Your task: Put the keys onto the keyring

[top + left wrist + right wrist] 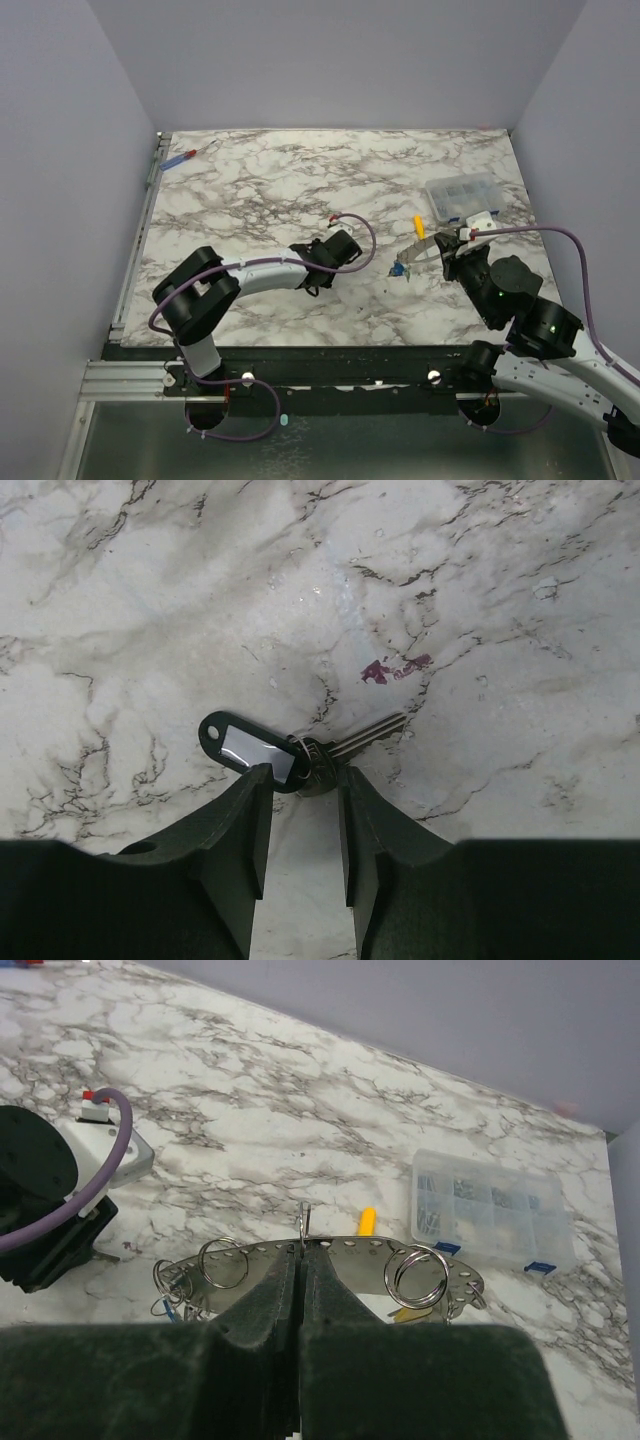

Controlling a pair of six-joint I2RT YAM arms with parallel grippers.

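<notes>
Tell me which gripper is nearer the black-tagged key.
Left. The left gripper is right at the key, a finger either side of its head. The right gripper is off to the side, shut on a perforated metal band.

top camera looks down from above the near edge at the whole table (pixel 250 180). left wrist camera faces down, very close. right wrist camera faces far, sharing the clear box (pixel 495 1215) with top.

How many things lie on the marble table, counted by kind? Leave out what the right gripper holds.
Red-and-blue screwdriver: 1
Yellow-handled tool: 1
Clear compartment box: 1
Key with black tag: 1
Total: 4
</notes>
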